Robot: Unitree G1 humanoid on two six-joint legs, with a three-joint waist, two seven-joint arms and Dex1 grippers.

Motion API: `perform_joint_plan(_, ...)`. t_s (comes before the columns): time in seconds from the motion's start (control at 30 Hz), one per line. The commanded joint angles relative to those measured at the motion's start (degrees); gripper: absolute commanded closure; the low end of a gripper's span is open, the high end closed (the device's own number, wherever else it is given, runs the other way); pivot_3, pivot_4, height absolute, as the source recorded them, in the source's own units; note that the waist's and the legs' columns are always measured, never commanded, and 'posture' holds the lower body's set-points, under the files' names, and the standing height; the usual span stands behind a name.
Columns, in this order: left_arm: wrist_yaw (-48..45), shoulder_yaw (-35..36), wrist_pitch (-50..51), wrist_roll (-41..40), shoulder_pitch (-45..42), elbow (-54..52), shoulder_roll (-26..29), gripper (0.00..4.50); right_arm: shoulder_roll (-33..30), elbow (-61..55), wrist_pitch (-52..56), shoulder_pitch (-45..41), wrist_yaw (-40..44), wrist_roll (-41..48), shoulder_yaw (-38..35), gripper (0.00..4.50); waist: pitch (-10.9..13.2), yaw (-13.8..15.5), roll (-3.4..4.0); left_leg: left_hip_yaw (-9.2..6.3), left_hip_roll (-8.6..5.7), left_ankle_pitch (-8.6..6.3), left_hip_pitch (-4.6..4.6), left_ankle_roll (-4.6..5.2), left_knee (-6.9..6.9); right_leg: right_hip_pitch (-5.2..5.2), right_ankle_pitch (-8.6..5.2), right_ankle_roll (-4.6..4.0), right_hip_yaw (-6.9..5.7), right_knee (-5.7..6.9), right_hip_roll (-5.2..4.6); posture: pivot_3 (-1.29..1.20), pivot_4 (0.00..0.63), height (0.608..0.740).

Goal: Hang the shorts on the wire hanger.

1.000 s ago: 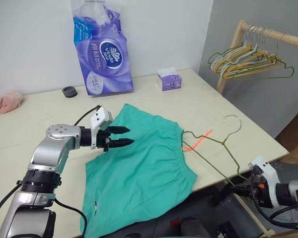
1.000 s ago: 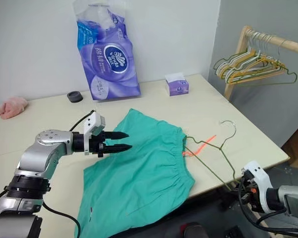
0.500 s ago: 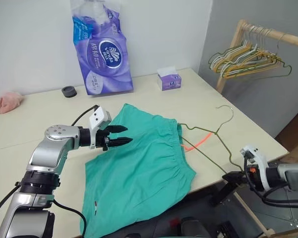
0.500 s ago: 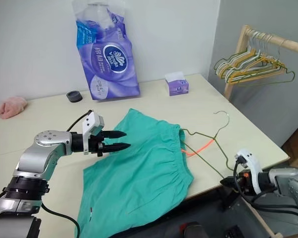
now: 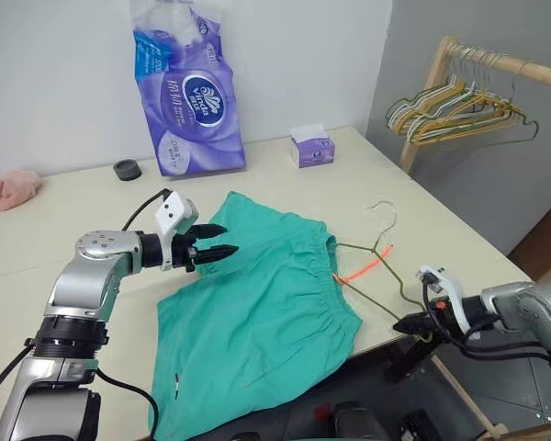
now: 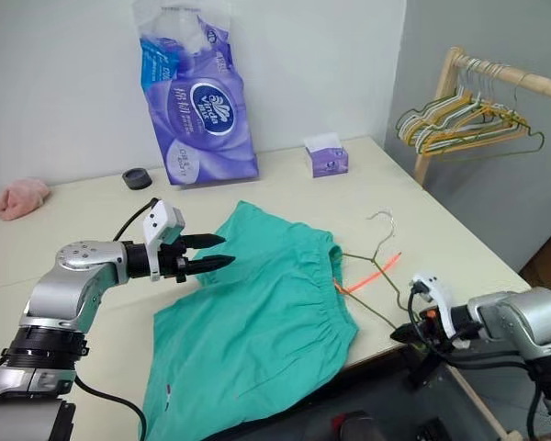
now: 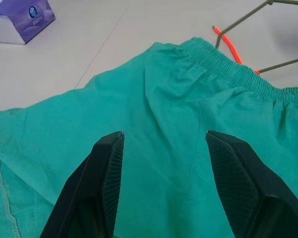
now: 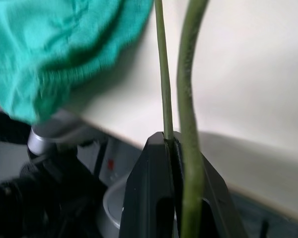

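Shorts (image 5: pixel 257 303) lie flat on the tabletop (image 5: pixel 64 230), hem overhanging the near edge. Your right claw (image 5: pixel 413 323) is clamped on the wire hanger (image 5: pixel 378 260) by one corner; your left claw (image 5: pixel 219 250) hovers spread over the fabric. That thin wire could twist or slip as you thread it.

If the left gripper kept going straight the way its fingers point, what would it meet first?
Most likely the shorts: the open left gripper aims over the teal fabric toward the waistband, slightly downward. Depth is uncertain.
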Motion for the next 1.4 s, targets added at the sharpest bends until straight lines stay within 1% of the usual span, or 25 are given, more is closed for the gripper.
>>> perform_joint_plan(0.03, 0.9, 2.3, -0.8, -1.1, -0.4, -2.1, -0.2, 1.75, 4.1, 2.3, 2.0, -4.4, -2.0, 1.1, -1.2, 4.50, 0.0, 0.2, 0.00, 0.00, 0.00, 0.00, -0.02, 0.00, 0.00, -0.01, 0.00, 0.00, 0.01, 0.00, -0.01, -0.17, 0.000, 0.740)
perform_joint_plan(0.2, 2.8, 3.2, -1.2, -1.1, -1.4, -1.6, -1.4, 1.75, 11.0, 6.6, 3.4, -8.7, -6.4, -0.3, -1.6, 4.50, 0.0, 0.6, 0.00, -0.02, -0.02, 0.01, -0.03, -0.03, 0.00, -0.03, 0.02, -0.02, 0.00, 0.01, -0.02, -0.17, 0.000, 0.740)
perform_joint_plan(0.23, 3.7, 3.8, -1.5, -1.1, -2.1, -1.0, -1.8, 1.75, 12.5, 6.6, 2.1, -9.8, -7.9, -1.2, -1.6, 4.50, 0.0, 0.7, 0.00, -0.02, -0.02, 0.02, -0.03, -0.04, 0.00, -0.03, 0.02, -0.03, 0.01, 0.01, -0.02, -0.16, 0.000, 0.740)
perform_joint_plan(0.3, 5.5, 5.1, -1.4, -1.5, -3.7, 0.2, -2.5, 1.75, 14.3, 5.1, 0.0, -11.3, -10.0, -2.2, -1.7, 4.50, 0.0, 0.7, 0.00, -0.01, -0.04, 0.03, -0.04, -0.05, 0.01, -0.06, 0.03, -0.04, 0.03, 0.02, -0.03, -0.16, 0.000, 0.740)
perform_joint_plan(0.37, 6.8, 6.2, -0.9, -1.9, -4.8, 1.2, -3.1, 1.75, 14.7, 3.4, -1.3, -11.5, -10.8, -2.8, -1.3, 4.50, 0.0, 0.8, 0.00, -0.02, -0.06, 0.03, -0.10, -0.06, 0.02, -0.12, 0.06, -0.06, 0.03, 0.03, -0.03, -0.16, 0.000, 0.740)
perform_joint_plan(0.47, 8.2, 8.3, 0.7, -3.4, -8.5, 3.2, -3.1, 1.20, 13.6, -2.4, -9.6, -11.1, -12.6, -8.4, 3.8, 4.50, 0.0, 0.9, 0.00, -0.05, -0.05, 0.03, -0.13, -0.06, 0.02, -0.16, 0.07, -0.06, -0.01, 0.03, -0.03, -0.17, 0.000, 0.740)
perform_joint_plan(0.57, 7.4, 8.8, 0.5, -3.8, -11.1, 3.9, -2.6, 0.35, 14.4, -5.2, -13.1, -11.1, -13.9, -10.5, 5.1, 4.50, 0.0, 0.7, 0.00, -0.04, -0.06, 0.04, -0.21, -0.07, 0.02, -0.29, 0.07, -0.06, 0.01, 0.04, -0.03, -0.17, 0.000, 0.740)
perform_joint_plan(0.6, 6.8, 8.7, -0.1, -3.5, -12.5, 4.5, -2.1, 0.05, 13.3, -6.3, -16.1, -11.2, -13.1, -12.5, 7.1, 4.50, 0.0, 0.6, 0.00, -0.03, -0.06, 0.04, -0.21, -0.07, 0.02, -0.29, 0.07, -0.06, 0.02, 0.05, -0.04, -0.17, 0.000, 0.740)
perform_joint_plan(0.7, 3.6, 7.0, -3.5, -1.6, -15.6, 5.9, -0.2, 0.05, 11.0, -8.6, -22.3, -11.2, -11.7, -16.7, 11.3, 4.50, 0.0, 0.5, -0.01, -0.01, -0.07, 0.04, -0.21, -0.07, 0.02, -0.31, 0.07, -0.06, 0.03, 0.05, -0.03, -0.17, 0.000, 0.740)
perform_joint_plan(0.77, -2.9, 4.0, -5.2, -0.7, -16.3, 5.2, 2.6, 0.05, 9.5, -9.8, -26.7, -11.1, -10.3, -19.5, 13.9, 4.50, 0.0, 0.4, 0.00, -0.01, -0.08, 0.04, -0.22, -0.07, 0.01, -0.33, 0.07, -0.06, 0.03, 0.04, -0.03, -0.17, 0.000, 0.740)
perform_joint_plan(0.8, -6.3, 2.0, -7.1, 0.4, -16.6, 5.2, 4.0, 0.05, 8.3, -10.6, -29.7, -11.1, -9.0, -21.3, 15.5, 4.50, 0.0, 0.4, 0.00, 0.00, -0.08, 0.04, -0.22, -0.07, 0.00, -0.33, 0.07, -0.06, 0.03, 0.04, -0.03, -0.17, 0.000, 0.740)
perform_joint_plan(0.87, -9.3, -1.1, -13.6, 4.3, -17.7, 7.5, 5.6, 0.05, 7.0, -12.0, -32.3, -11.0, -7.4, -23.1, 17.1, 4.50, 0.0, 0.3, 0.03, 0.02, -0.10, 0.04, -0.21, -0.07, -0.02, -0.32, 0.07, -0.06, 0.05, 0.02, -0.03, -0.17, 0.000, 0.740)
perform_joint_plan(0.93, -11.3, -2.8, -17.4, 6.3, -18.7, 9.6, 5.9, 0.05, 6.5, -12.9, -32.9, -10.7, -6.1, -23.4, 17.5, 4.50, 0.0, 0.4, 0.02, 0.01, -0.09, 0.04, -0.20, -0.07, -0.01, -0.29, 0.07, -0.06, 0.02, 0.00, -0.02, -0.17, 0.000, 0.740)
perform_joint_plan(1.07, -16.8, -6.4, -22.0, 8.4, -19.3, 10.5, 5.9, 0.05, 5.6, -13.9, -36.3, -10.7, -4.4, -26.0, 18.8, 4.50, 0.0, 0.6, 0.02, 0.00, -0.08, 0.04, -0.20, -0.07, 0.00, -0.28, 0.06, -0.06, 0.02, 0.01, -0.02, -0.17, 0.000, 0.740)
perform_joint_plan(1.13, -17.4, -7.5, -24.7, 9.7, -19.7, 11.9, 5.2, 0.05, 5.5, -14.1, -37.6, -10.9, -3.7, -27.1, 19.2, 4.50, 0.0, 0.6, 0.01, 0.01, -0.09, 0.04, -0.21, -0.07, 0.00, -0.28, 0.06, -0.06, 0.02, 0.00, -0.02, -0.17, 0.000, 0.740)
perform_joint_plan(1.3, -19.8, -9.1, -25.4, 9.7, -18.6, 12.1, 3.6, 0.05, 6.2, -14.6, -39.5, -11.0, -2.6, -29.3, 19.2, 4.50, 0.0, 0.6, 0.01, 0.01, -0.08, 0.04, -0.21, -0.06, 0.01, -0.28, 0.06, -0.06, 0.02, 0.01, 0.00, -0.19, 0.000, 0.740)
perform_joint_plan(1.4, -23.9, -10.9, -24.2, 9.4, -15.5, 9.2, 4.8, 0.05, 6.6, -15.0, -40.0, -10.8, -2.1, -29.8, 18.7, 4.50, 0.0, 0.3, 0.01, 0.00, -0.07, 0.03, -0.20, -0.05, 0.00, -0.29, 0.06, -0.06, 0.02, 0.02, 0.01, -0.19, 0.000, 0.740)
